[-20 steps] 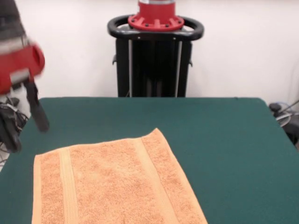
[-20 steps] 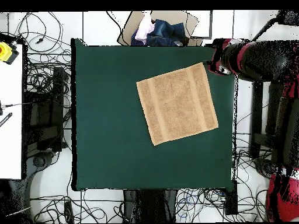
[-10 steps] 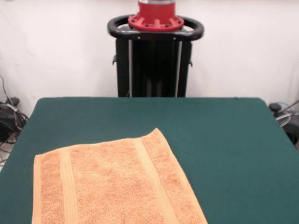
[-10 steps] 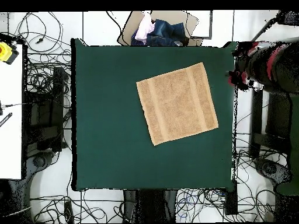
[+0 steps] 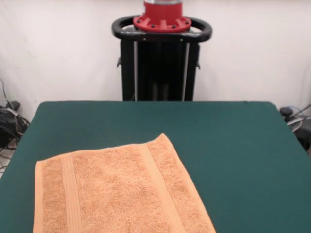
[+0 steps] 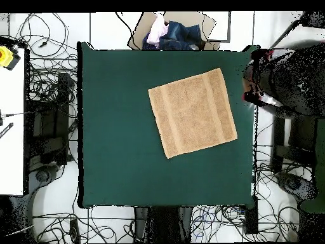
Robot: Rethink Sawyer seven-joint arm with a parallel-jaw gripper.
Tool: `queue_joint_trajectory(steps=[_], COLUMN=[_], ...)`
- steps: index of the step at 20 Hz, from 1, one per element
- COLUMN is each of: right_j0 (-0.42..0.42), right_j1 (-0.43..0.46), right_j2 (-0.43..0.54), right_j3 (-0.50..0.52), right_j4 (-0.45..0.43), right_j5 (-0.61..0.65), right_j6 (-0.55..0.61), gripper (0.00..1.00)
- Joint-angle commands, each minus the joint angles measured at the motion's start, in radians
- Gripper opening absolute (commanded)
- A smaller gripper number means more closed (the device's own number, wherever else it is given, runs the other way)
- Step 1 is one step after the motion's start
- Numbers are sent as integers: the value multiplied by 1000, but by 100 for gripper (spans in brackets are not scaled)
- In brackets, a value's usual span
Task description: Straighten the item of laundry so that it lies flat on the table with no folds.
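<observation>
Towel point(image 6: 192, 113) flat on table point(image 6: 120, 146), clothes pile point(image 6: 171, 33) beyond edge

Towel point(image 6: 192, 113) flat on table point(image 6: 120, 159), off-centre.

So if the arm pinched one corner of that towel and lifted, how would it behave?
The towel is probably floppy: it hugs the table, so it should drape and fold. Its looped terry pile looks grippy, so a push would likely bunch it on the felt-like top. It seems thin, so probably light.

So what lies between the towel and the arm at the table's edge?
Overhead, only a bare strip of green table separates the peach towel from the arm; nothing sits there.
</observation>
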Motion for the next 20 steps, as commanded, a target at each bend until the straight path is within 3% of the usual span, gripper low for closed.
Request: queue_joint_trajectory(steps=[1, 12, 17, 20], right_j0=[45, 58, 77, 110], right_j1=[-49, -65, -66, -84], right_j2=[-148, -196, -252, -308], right_j3=[247, 393, 400, 393], right_j4=[61, 160, 245, 253], right_j5=[-124, -343, -447, -472], right_j6=[307, 467, 589, 630], gripper=[100, 100, 100, 100])
